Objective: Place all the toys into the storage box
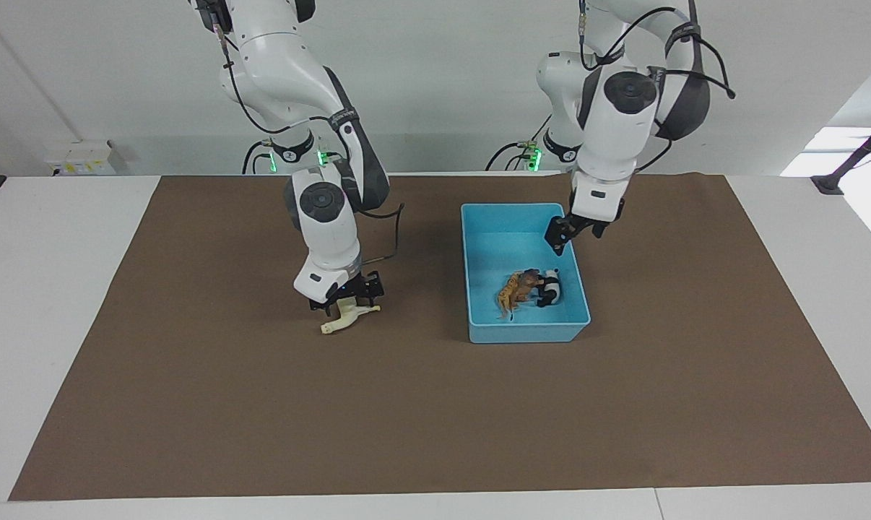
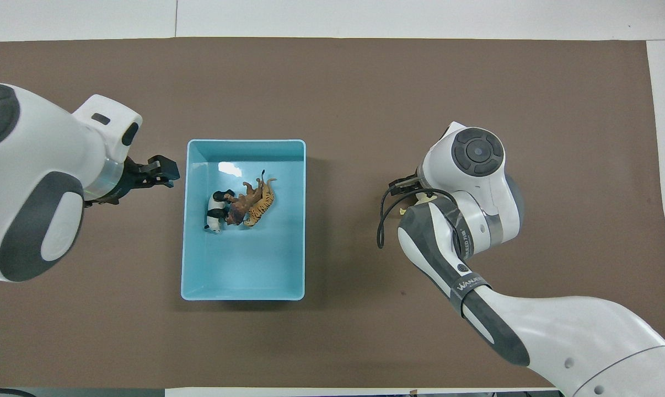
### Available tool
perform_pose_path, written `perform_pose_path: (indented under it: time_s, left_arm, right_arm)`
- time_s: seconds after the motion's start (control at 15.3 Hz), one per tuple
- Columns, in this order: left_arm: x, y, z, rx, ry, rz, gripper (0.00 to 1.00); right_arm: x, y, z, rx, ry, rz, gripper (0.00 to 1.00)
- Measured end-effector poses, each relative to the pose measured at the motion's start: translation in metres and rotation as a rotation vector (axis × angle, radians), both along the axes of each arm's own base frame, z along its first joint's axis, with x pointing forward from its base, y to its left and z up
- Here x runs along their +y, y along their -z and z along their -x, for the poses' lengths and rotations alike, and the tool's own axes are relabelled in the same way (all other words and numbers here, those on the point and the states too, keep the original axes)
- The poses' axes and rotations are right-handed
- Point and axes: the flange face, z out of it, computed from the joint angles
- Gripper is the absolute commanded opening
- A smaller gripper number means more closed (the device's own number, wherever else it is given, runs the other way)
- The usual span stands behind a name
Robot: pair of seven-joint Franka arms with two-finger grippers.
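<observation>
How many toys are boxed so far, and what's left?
Three are in the storage box: tiger, lion and panda. The right gripper is over the llama out on the mat; only that one remains. The left gripper is moving away beside the box.

Four toy animals — tiger (image 1: pixel 506 295), lion (image 1: pixel 528 282), panda (image 1: pixel 550 287), llama (image 1: pixel 345 318) — one storage box (image 1: pixel 525 333).

Three toys lie huddled together on the floor of my light blue storage box (image 1: pixel 526 334): the orange striped tiger (image 1: pixel 508 296), the brown lion (image 1: pixel 528 280) touching it, and the black-and-white panda (image 1: pixel 550 287) beside the lion. The cream llama (image 1: pixel 349 318) lies under my open right gripper (image 1: pixel 347 305), on the worktop
</observation>
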Motion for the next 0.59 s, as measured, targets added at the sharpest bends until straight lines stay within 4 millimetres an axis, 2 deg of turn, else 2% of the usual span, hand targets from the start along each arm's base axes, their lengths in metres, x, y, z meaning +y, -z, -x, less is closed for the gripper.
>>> perform_pose_path:
  time_s: [0.07, 0.13, 0.33, 0.46, 0.59]
  left_arm:
    - [0.015, -0.011, -0.001, 0.021, 0.028, -0.003, 1.00]
    - [0.028, -0.025, -0.001, 0.042, 0.063, -0.004, 1.00]
    - [0.065, -0.070, -0.001, 0.073, 0.156, 0.004, 1.00]
    - [0.078, -0.077, -0.002, 0.078, 0.173, 0.007, 1.00]
    - [0.081, -0.071, -0.004, 0.090, 0.176, 0.008, 1.00]
  right_arm:
    - [0.001, 0.003, 0.002, -0.007, -0.002, -0.003, 1.00]
    - [0.001, 0.004, 0.003, -0.013, -0.004, -0.005, 0.95]
    - [0.002, 0.004, 0.004, -0.016, -0.006, -0.007, 0.96]
    - [0.003, 0.004, 0.006, -0.011, -0.008, -0.005, 1.00]
    - [0.012, 0.007, 0.013, 0.017, -0.026, 0.005, 1.00]
